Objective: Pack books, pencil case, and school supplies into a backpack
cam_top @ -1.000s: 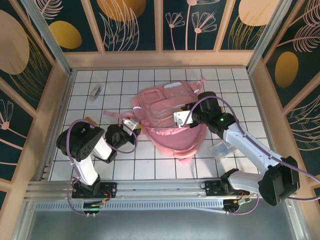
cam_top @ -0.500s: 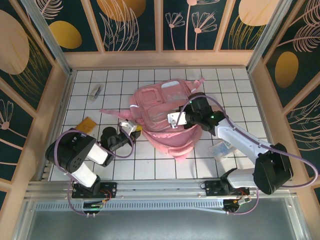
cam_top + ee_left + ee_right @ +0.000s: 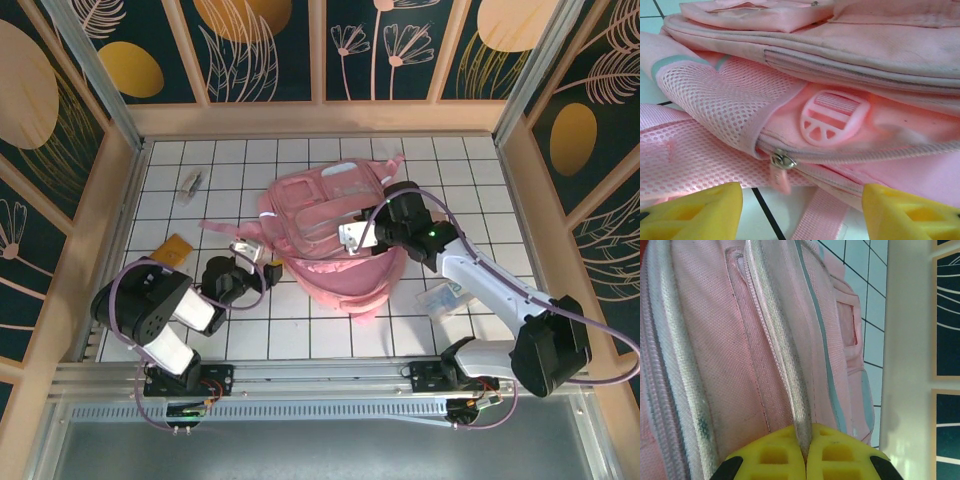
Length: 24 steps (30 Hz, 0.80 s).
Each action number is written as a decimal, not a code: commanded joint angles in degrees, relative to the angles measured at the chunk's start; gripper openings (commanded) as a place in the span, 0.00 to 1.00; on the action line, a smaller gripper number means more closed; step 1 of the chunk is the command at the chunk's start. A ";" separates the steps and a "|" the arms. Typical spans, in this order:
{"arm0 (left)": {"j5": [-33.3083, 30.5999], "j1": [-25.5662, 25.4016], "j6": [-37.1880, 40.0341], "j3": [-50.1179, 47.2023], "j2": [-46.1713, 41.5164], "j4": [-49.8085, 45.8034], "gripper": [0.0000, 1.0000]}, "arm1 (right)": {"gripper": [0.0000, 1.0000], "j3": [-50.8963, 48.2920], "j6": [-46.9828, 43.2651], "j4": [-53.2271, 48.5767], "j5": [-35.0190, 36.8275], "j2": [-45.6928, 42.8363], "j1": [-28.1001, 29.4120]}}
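Observation:
The pink backpack [image 3: 325, 225] lies flat in the middle of the tiled table. My left gripper [image 3: 250, 258] sits low at its left edge, open; in the left wrist view its yellow fingertips [image 3: 695, 212] stand wide apart. The metal zipper pull [image 3: 783, 161] with its pink tab hangs free just ahead of them. My right gripper [image 3: 358, 236] is over the bag's middle, shut on a pale strip [image 3: 790, 365] of the backpack [image 3: 715, 340]. The school supplies lie on the table: an orange pad [image 3: 175, 248] and a small grey-white piece [image 3: 191, 183]. The books are out of view.
A flat clear pouch [image 3: 441, 298] lies on the tiles to the right of the bag, under my right arm. A pink strap [image 3: 222, 227] trails left from the backpack. Wooden walls [image 3: 110, 230] fence the table on three sides.
My left gripper has slid a little left and opened, letting go of the zipper pull. The backpack shifted slightly left and back. My right gripper stays shut on the strip.

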 commanded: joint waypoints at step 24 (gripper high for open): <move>2.07 -2.28 6.79 -1.99 5.69 14.07 0.00 | 0.00 -1.63 0.40 5.53 2.14 -2.37 0.69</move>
